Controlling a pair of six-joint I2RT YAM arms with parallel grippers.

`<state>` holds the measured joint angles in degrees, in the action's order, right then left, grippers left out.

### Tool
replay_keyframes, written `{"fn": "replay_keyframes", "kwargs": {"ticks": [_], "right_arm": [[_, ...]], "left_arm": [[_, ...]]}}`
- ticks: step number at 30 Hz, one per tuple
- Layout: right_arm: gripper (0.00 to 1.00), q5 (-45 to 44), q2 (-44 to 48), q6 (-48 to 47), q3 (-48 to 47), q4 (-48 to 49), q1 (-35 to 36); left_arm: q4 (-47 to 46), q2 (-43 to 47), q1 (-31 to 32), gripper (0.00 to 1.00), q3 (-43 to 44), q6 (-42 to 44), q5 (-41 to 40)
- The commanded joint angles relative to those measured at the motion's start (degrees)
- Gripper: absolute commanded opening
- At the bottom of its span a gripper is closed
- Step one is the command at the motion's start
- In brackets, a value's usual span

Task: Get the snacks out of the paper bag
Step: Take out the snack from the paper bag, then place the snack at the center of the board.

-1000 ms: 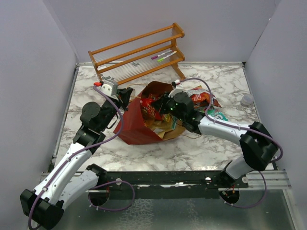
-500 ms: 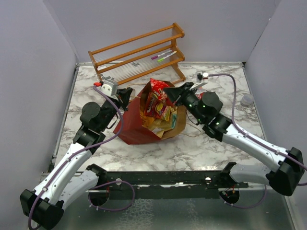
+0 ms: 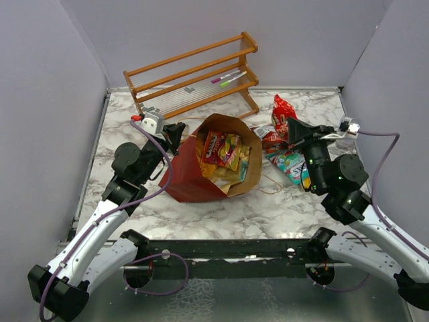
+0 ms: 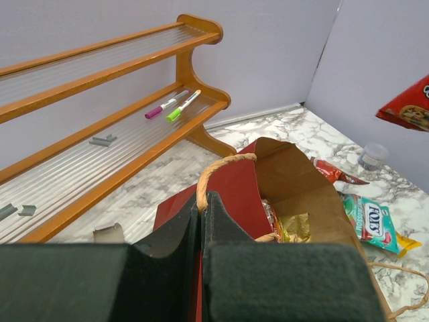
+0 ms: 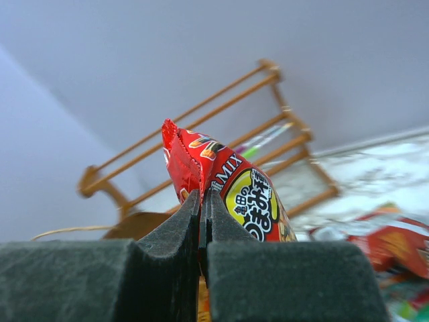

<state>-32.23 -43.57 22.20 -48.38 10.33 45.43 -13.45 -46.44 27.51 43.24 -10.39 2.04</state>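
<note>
The red paper bag (image 3: 191, 180) lies open at mid-table, its brown inside showing, with several snack packets (image 3: 221, 149) in it. My left gripper (image 3: 176, 134) is shut on one of the bag's rope handles (image 4: 216, 168). My right gripper (image 3: 293, 127) is shut on a red snack packet (image 3: 283, 111) and holds it in the air to the right of the bag, above the other snacks on the table; the packet also shows in the right wrist view (image 5: 234, 191). A red packet (image 3: 269, 137) and a teal packet (image 3: 289, 163) lie below it.
A wooden slatted rack (image 3: 194, 74) stands at the back with pink and green pens (image 3: 226, 79) on its shelf. A small clear cup (image 3: 344, 139) sits near the right wall. A loose rope handle (image 3: 268, 188) trails from the bag.
</note>
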Motion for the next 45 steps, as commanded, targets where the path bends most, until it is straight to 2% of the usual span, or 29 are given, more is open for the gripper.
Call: {"fn": "replay_keyframes", "kwargs": {"ticks": [1, 3, 6, 8, 10, 13, 15, 18, 21, 24, 26, 30, 33, 35, 38, 45], "right_arm": [[0.01, -18.81, 1.75, -3.49, 1.86, -11.24, 0.36], [0.01, -21.84, 1.97, 2.76, 1.91, -19.76, 0.36], [0.01, -23.20, 2.04, 20.99, 2.29, -36.59, 0.31], [0.01, -20.96, 1.84, 31.24, 3.65, -45.64, 0.36], [0.01, -17.40, 1.81, 37.43, 5.64, -51.53, 0.31], [0.01, -11.06, 2.75, 45.44, 9.02, -56.60, 0.33], [0.01, -6.23, 4.04, 48.07, 12.60, -55.02, 0.35], [0.01, -1.42, 5.79, 49.06, 19.00, -47.10, 0.36], [0.01, -1.84, 5.00, 49.60, 22.09, -39.87, 0.36], [0.01, -3.98, -0.05, 48.38, 21.17, -34.51, 0.36], [0.01, -6.15, -5.30, 48.20, 18.54, -34.44, 0.36], [0.01, -11.53, -15.46, 52.54, 12.92, -40.96, 0.36], [0.01, -12.72, -20.23, 53.30, 10.68, -42.60, 0.36], [0.01, -11.97, -21.50, 52.11, 10.46, -40.91, 0.34], [0.01, -10.27, -21.64, 49.62, 11.35, -36.17, 0.32], [0.02, -18.66, -24.89, 43.47, 9.60, -36.52, 0.27]], "left_arm": [[-0.06, 0.90, 0.09, 0.00, 0.11, 0.32, -1.63], [0.14, 0.90, 0.08, 0.00, 0.24, 0.56, -2.08], [0.30, 0.86, 0.03, 0.00, 0.26, 0.80, -2.76], [0.44, 0.82, 0.00, 0.00, 0.31, 0.91, -2.88], [0.49, 0.65, -0.04, 0.00, 0.35, 0.90, -2.93], [0.54, 0.46, -0.08, 0.00, 0.51, 0.91, -2.83], [0.56, 0.51, -0.13, 0.00, 0.53, 0.86, -2.75], [0.62, 0.43, -0.26, 0.00, 0.53, 0.95, -2.79], [0.68, 0.49, -0.26, 0.00, 0.48, 0.95, -2.80], [0.70, 0.75, -0.25, 0.00, 0.48, 1.20, -3.10], [0.63, 1.06, -0.26, 0.00, 0.35, 1.45, -3.56], [1.00, 2.02, -0.26, 0.00, 0.20, 1.91, -5.86], [1.03, 3.14, -0.97, 0.00, 0.40, 2.71, -9.36], [1.73, 3.65, -3.69, 0.00, 1.29, 1.89, -11.77], [0.57, 4.71, -8.04, 0.00, 1.12, 1.23, -11.06], [0.81, 5.65, -8.25, 0.00, -0.15, 1.87, -10.86]]}}
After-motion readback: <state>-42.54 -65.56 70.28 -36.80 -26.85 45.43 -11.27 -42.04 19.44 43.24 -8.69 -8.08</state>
